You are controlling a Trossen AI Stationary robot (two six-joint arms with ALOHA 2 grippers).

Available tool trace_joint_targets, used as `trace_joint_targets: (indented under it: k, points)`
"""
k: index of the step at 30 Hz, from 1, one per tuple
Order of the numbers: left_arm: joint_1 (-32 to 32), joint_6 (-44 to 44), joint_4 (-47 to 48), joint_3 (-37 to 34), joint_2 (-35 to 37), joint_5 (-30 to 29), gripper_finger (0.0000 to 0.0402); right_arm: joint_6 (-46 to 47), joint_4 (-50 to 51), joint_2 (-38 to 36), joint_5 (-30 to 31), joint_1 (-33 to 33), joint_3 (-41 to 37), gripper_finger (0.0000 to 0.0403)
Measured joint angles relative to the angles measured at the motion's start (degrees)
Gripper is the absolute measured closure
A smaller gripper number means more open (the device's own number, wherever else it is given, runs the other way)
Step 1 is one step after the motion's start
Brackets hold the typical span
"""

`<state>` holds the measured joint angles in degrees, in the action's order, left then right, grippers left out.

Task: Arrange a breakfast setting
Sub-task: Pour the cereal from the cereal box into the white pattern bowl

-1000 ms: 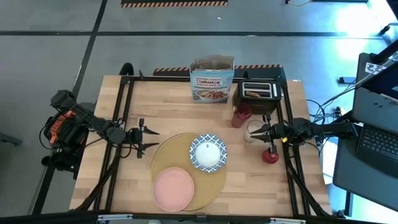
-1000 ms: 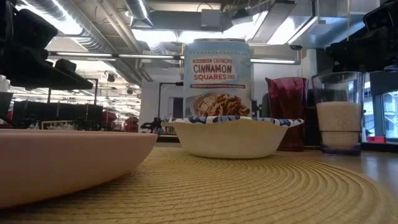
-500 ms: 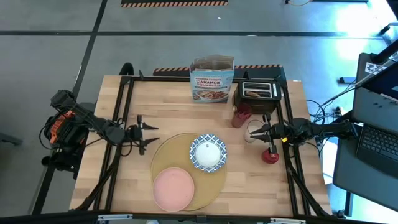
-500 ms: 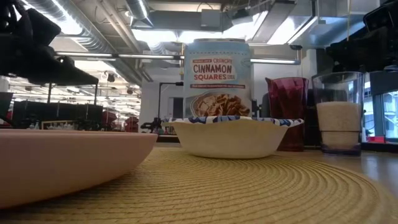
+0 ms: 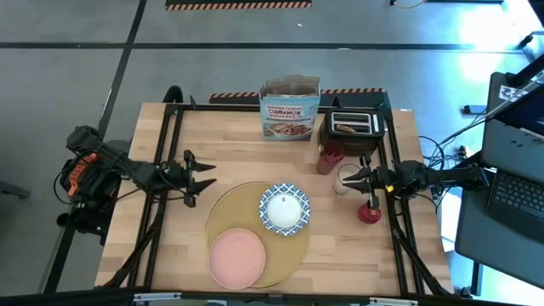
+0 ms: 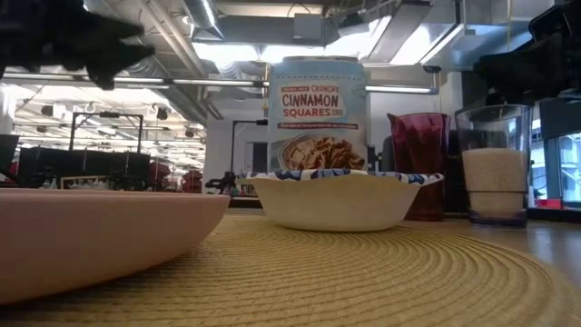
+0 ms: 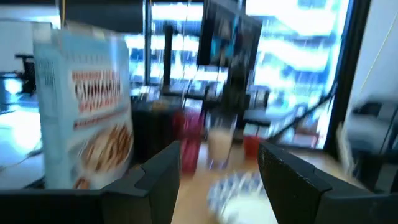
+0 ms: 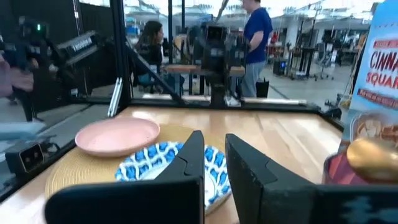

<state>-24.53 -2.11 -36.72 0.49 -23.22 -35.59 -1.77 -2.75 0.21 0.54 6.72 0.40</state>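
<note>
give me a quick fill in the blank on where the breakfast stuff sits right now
1. The bowl and the pink plate both rest on the round ____.
2. The toast sits in the black ____.
3. The glass holds ____.
4. The cereal box stands at the table's far edge, with the red cup between the toaster and the ____.

Missing words: placemat; toaster; milk; glass
</note>
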Motion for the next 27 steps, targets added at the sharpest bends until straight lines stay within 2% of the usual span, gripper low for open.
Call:
trace_joint_targets:
  k: [3,7,12,14,20,22,24,27]
  points:
    - [1.93,-0.04,-5.45,0.0,0.0,3.31,0.02,-0.01,0.07,0.03,-0.02,0.01,0.0,0.0365]
    - [4.78,-0.06,-5.21,0.0,-0.15,10.27,0.02,-0.21,-0.85,0.02,3.05,0.02,0.0,0.0365]
    - [8.1,-6.07,-5.94,0.0,-3.29,20.67,0.02,-0.16,-7.71,0.02,22.24,0.02,0.0,0.0365]
    - [9.13,-8.03,-8.07,0.0,-4.7,23.36,0.02,-0.14,-11.05,0.0,25.85,0.0,0.0,0.0365]
    - [9.78,-7.66,-14.14,0.0,-6.83,31.07,0.02,-1.85,-17.11,0.03,21.88,0.0,0.0,0.0365]
    - [9.79,-7.68,-16.0,0.0,-6.83,32.01,0.02,-1.63,-18.38,0.02,19.72,0.0,0.0,0.0365]
    - [9.78,-8.32,-18.27,0.0,-6.8,29.14,0.02,-1.67,-19.25,0.02,17.36,0.0,0.0,0.0365]
    - [9.85,-12.32,-26.03,0.18,-6.82,21.73,0.02,-3.87,-23.46,0.04,13.93,0.0,0.0,0.0365]
